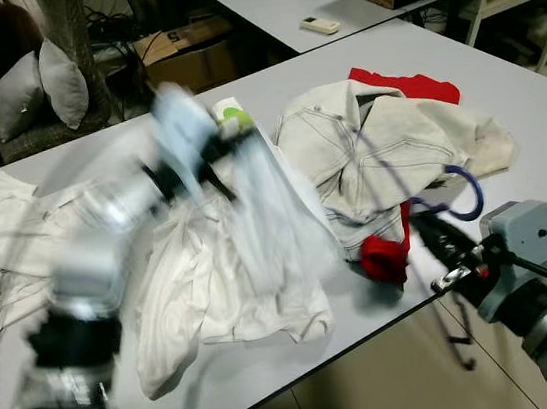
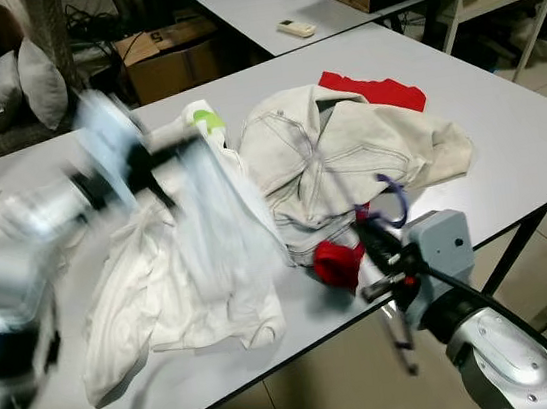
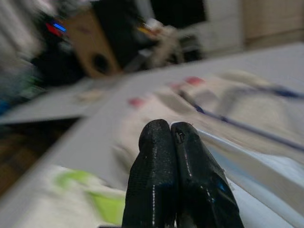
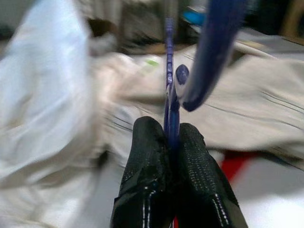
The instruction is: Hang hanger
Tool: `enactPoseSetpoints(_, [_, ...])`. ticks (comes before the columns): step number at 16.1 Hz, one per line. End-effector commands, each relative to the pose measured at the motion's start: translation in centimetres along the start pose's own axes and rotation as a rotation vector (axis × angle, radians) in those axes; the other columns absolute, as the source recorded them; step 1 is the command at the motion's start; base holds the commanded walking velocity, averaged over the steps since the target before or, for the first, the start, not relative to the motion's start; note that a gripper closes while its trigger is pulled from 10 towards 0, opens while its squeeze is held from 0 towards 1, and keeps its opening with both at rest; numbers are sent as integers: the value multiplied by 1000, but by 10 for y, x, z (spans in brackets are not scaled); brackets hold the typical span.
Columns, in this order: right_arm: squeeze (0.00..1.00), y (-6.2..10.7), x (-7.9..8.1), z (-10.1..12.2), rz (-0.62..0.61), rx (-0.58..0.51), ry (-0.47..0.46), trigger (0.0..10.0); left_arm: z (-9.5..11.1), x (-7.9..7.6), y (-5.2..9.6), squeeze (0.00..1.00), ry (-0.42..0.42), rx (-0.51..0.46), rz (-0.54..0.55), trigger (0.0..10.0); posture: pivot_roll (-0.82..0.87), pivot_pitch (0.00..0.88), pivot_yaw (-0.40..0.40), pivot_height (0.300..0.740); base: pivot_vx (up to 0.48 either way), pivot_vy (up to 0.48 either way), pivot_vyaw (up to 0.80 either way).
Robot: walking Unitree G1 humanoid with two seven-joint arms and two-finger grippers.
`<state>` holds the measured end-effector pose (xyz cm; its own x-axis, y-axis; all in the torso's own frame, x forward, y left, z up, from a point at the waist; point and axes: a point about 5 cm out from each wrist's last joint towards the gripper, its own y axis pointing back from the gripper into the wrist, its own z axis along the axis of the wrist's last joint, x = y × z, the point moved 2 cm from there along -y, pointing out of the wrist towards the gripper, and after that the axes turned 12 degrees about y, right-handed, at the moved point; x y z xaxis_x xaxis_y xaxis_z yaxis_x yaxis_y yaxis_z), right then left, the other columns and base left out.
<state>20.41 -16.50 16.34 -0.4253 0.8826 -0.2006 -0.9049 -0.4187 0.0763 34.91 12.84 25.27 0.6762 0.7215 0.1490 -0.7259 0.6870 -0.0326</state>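
On the left side of the grey tabletop, the left gripper is lifted over a soft white shirt. Its jaws are pressed together, seemingly pinching thin white cloth. That arm is blurry and raised.

Further right, the right gripper sits low at the near table edge, jaws shut tight on the thin purple plastic hanger. The hanger is held up in front of a cream garment. It looks light, stiff and a bit slippery, so holding the straight part near the hook seems best.
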Motion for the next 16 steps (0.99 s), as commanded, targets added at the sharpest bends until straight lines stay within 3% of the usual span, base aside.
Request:
enactPoseSetpoints(1, [0,2,3,10,44,-54,-21,10000,16,15,3,0,-43,-44,62,0,-78,0,93,740,0,0,0])
enactPoseSetpoints(5, [0,4,8,30,138,-161,-96,10000,56,48,7,0,-143,-119,217,0,-73,0,99,740,0,0,0])
enactPoseSetpoints(6, [0,6,10,33,162,-172,-113,10000,55,48,5,0,-149,-107,207,0,-72,0,99,740,0,0,0])
enactPoseSetpoints(8, [0,11,19,34,239,-171,-139,10000,33,32,-3,0,-158,-40,142,0,-76,0,102,740,0,0,0])
enactPoseSetpoints(10, [0,14,21,31,253,-149,-146,10000,23,36,-5,0,-153,-26,198,0,-83,0,108,740,0,0,0])
enactPoseSetpoints(13, [0,20,30,27,320,-105,-170,10000,31,41,-6,0,-71,-114,214,0,-84,0,110,740,0,0,0])
enactPoseSetpoints(16, [0,26,41,21,391,-49,-185,10000,75,48,2,0,128,-419,223,0,-84,0,111,740,0,0,0])
